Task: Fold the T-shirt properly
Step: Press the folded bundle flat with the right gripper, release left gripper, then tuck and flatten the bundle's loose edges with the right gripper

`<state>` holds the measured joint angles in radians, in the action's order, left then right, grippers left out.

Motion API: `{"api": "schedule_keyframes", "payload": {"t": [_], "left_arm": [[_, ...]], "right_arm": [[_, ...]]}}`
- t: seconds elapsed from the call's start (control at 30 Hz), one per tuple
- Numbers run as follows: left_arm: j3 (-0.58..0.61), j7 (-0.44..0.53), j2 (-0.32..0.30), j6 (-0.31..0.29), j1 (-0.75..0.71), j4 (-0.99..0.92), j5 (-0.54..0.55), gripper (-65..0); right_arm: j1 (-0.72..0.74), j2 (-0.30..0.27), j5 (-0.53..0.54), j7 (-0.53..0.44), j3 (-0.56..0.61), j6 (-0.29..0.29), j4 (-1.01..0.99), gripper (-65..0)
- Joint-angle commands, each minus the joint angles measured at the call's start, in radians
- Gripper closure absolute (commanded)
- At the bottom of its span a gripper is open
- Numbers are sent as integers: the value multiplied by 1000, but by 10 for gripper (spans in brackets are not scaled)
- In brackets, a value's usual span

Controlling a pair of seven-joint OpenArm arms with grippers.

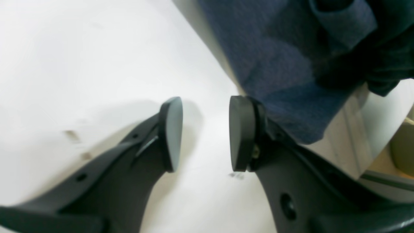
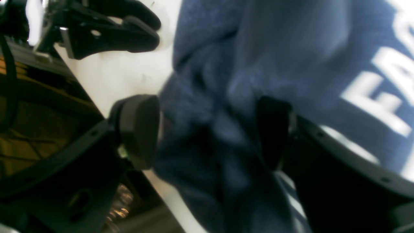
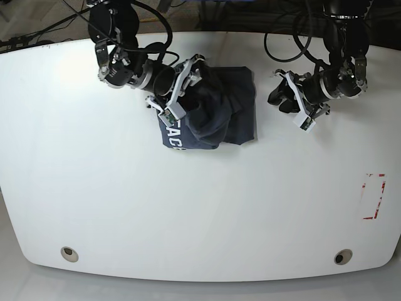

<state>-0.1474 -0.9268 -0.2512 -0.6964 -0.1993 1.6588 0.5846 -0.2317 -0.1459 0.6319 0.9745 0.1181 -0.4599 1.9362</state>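
The dark navy T-shirt (image 3: 219, 113) lies bunched up on the white table (image 3: 188, 207), with the white letters "FAC" (image 3: 174, 135) showing at its front left. My right gripper (image 3: 178, 91) is open, its jaws wide apart around a bunched fold of the shirt (image 2: 210, 129); the lettering (image 2: 381, 97) shows to the right. My left gripper (image 1: 206, 132) is open and empty over bare table, just right of the shirt's edge (image 1: 284, 81) in the base view (image 3: 277, 98). It also shows in the right wrist view (image 2: 157, 29).
The table's back edge runs close behind the shirt and both arms, with dark cables (image 3: 282, 37) behind it. A red-outlined rectangle (image 3: 374, 196) is marked at the right. Two round holes (image 3: 69, 253) (image 3: 341, 257) sit near the front edge.
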Motion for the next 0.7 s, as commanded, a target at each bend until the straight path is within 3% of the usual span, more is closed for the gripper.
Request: {"api": "schedule_keyframes", "payload": {"t": [0.0, 0.33, 0.47, 0.67], "left_arm": [[-5, 19, -13, -2, 8, 57, 21, -225], [-131, 19, -107, -2, -33, 156, 19, -224], [-142, 19, -145, -2, -36, 156, 19, -224], [-143, 19, -155, -2, -36, 154, 13, -224]], "right_arm": [[24, 68, 24, -25, 45, -6, 19, -453], [186, 203, 22, -25, 130, -1, -74, -453], [188, 188, 22, -24, 125, -1, -16, -453], [145, 76, 22, -25, 104, -1, 35, -453]]}}
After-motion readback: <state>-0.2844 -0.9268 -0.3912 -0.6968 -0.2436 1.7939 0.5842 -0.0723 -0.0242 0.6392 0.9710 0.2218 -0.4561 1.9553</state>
